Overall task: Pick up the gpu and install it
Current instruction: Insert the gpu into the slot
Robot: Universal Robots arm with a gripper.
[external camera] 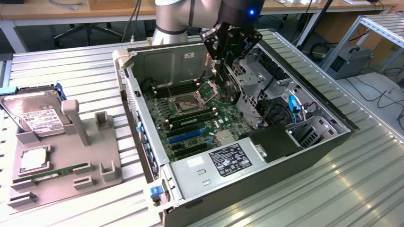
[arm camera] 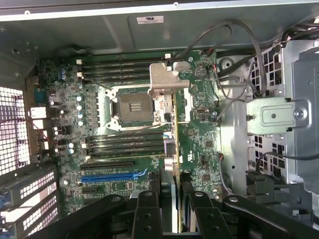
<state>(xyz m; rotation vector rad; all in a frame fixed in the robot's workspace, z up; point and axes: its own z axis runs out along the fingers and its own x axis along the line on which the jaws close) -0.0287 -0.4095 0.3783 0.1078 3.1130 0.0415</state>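
The pincer (arm camera: 172,199) is clamped on the thin black gpu card (arm camera: 175,129), which hangs edge-down above the green motherboard (external camera: 189,118). In the exterior view the long blue slot (external camera: 189,135) lies at seven o'clock. Seating well needs edge and slot parallel.

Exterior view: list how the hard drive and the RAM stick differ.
The hard drive is a broad silver block with a white label; the RAM stick is a narrow green strip. The hard drive is propped tilted; the RAM stick lies low. Both rest on the grey holder.
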